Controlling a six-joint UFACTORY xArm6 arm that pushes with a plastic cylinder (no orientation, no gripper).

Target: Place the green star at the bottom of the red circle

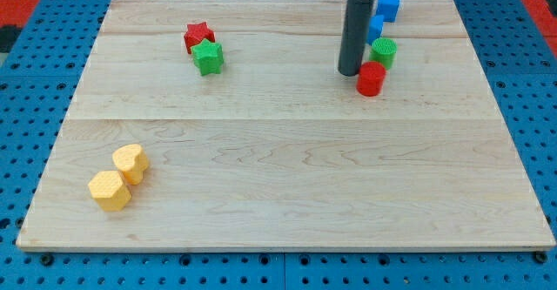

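The wooden surface (287, 185) carries every block directly; no tray, bin or other container shows on it. The green star (209, 57) sits toward the view's upper left, touching the red star (197, 37), which lies just above it and to the view's left. The red circle (371, 78), an upright cylinder, stands well apart from them toward the view's upper right. My tip (350, 72) rests on the surface just beside the red circle, on the view's left of it; whether the two touch is hard to make out. No pincer shows on the arm, only the dark rod, so there is no open or closed state to tell.

A green cylinder (384, 51) stands just above the red circle, close to or touching it. Behind the rod, one blue block (375, 25) is partly hidden and its shape cannot be made out; another blue block (389, 4) sits near the surface's top edge. The arm above the rod is cut off by the view's top. At the lower left, a yellow hexagon (110, 190) and a yellow block (130, 162) of unclear shape touch each other.
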